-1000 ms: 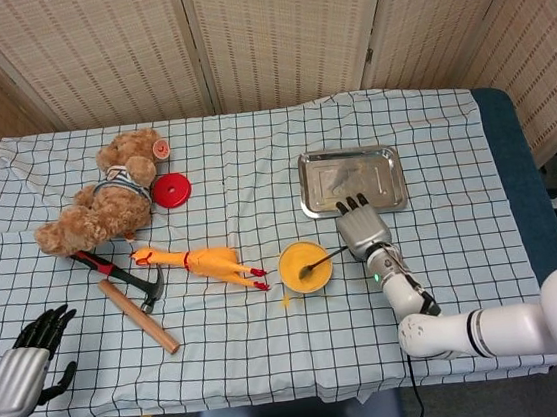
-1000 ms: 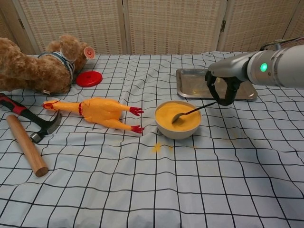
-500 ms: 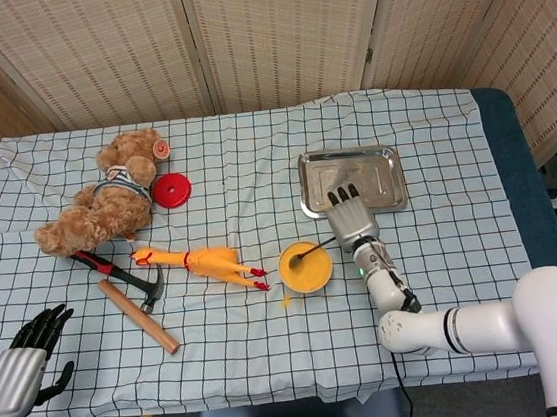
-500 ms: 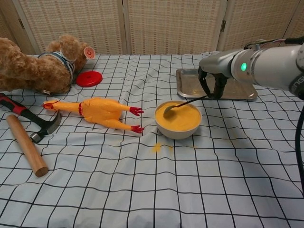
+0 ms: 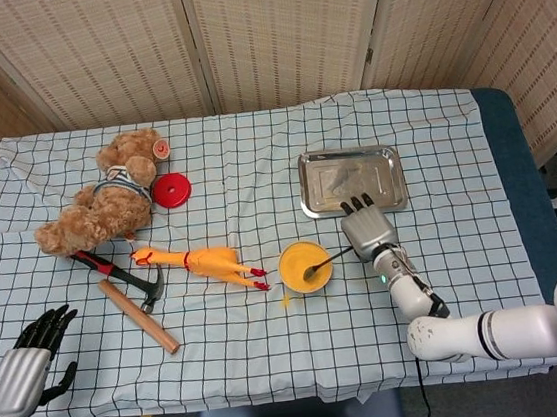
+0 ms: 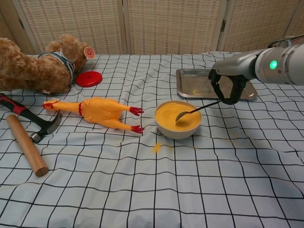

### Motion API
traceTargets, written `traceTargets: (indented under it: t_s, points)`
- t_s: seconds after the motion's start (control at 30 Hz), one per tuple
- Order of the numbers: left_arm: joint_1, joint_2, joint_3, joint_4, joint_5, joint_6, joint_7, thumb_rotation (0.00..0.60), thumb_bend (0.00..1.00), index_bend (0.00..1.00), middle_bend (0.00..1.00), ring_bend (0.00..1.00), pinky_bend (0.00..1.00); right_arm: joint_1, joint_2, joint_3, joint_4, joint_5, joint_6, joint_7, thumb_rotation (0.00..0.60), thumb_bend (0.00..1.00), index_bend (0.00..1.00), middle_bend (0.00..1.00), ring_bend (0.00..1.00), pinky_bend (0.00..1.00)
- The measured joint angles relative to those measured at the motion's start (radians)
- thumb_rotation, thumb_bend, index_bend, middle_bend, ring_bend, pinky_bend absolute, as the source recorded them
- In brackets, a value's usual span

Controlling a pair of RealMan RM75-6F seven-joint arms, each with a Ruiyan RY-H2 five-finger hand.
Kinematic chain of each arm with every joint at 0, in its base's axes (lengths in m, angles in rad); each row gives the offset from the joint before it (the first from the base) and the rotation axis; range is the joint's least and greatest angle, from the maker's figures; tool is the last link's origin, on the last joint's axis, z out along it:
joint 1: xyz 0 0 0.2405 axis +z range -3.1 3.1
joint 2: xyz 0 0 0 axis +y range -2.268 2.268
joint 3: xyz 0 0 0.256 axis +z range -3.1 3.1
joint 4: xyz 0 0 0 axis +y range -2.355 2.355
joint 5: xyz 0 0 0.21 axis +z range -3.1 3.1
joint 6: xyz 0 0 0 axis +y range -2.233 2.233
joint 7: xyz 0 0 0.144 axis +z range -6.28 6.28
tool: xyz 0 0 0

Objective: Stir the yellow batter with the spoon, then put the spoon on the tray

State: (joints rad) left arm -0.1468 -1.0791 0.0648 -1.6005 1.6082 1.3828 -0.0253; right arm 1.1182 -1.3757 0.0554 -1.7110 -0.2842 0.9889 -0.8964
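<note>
The right hand (image 6: 228, 88) is holding the spoon (image 6: 197, 110) by the end of its thin dark handle, with its fingers curled round it. The spoon's round end is dipping into the yellow batter (image 6: 176, 117) inside the bowl (image 6: 178, 132), near the middle of the chest view. The tray (image 5: 350, 180) is sitting just above the bowl in the head view, with nothing on it.

The stirring is going on now, so the tray part is not done yet. To stir well, the hand should be keeping the spoon's tip low in the batter and moving it in slow circles. It should stay off the bowl's wall so the bowl is not tipping or sliding. Some yellow drops (image 6: 156, 147) are already lying on the cloth below the bowl, so going gently matters.

Half a second ago the spoon's tip was at the left edge of the batter and the hand was higher up, over the tray's corner. Now the tip is sitting more to the right side of the bowl, and the hand is further right and lower.

The left hand (image 5: 23, 366) is resting at the bottom left of the head view, empty, fingers apart.
</note>
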Motion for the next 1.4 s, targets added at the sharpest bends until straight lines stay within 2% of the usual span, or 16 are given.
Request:
traceTargets:
  t_s: [0.27,0.6,0.93,1.2,1.4]
  points:
    - [-0.002,0.004,-0.002,0.003,-0.004,-0.003,-0.013,0.6,0.44,0.0,0.0,0.0,0.14,0.023,-0.049,-0.005,0.052,0.03,-0.006,-0.02,0.6,0.62,0.93,0.08,0.0,0.0]
    - [-0.001,0.01,-0.003,0.005,-0.005,0.001,-0.029,0.6,0.44,0.0,0.0,0.0,0.14,0.058,-0.148,0.025,0.167,0.057,0.041,-0.059,0.6,0.62,0.93,0.08,0.0,0.0]
    - [-0.001,0.009,-0.001,0.003,-0.002,-0.002,-0.024,0.6,0.44,0.0,0.0,0.0,0.14,0.026,-0.108,0.044,0.116,-0.012,0.05,-0.01,0.6,0.62,0.93,0.08,0.0,0.0]
    - [-0.005,0.008,-0.002,0.006,-0.005,-0.007,-0.027,0.6,0.44,0.0,0.0,0.0,0.14,0.034,-0.133,0.059,0.169,0.008,0.024,-0.017,0.6,0.62,0.93,0.08,0.0,0.0]
    - [-0.004,0.009,-0.003,0.006,-0.004,-0.004,-0.03,0.6,0.44,0.0,0.0,0.0,0.14,0.045,-0.156,0.045,0.19,0.034,-0.001,-0.052,0.6,0.62,0.94,0.08,0.0,0.0]
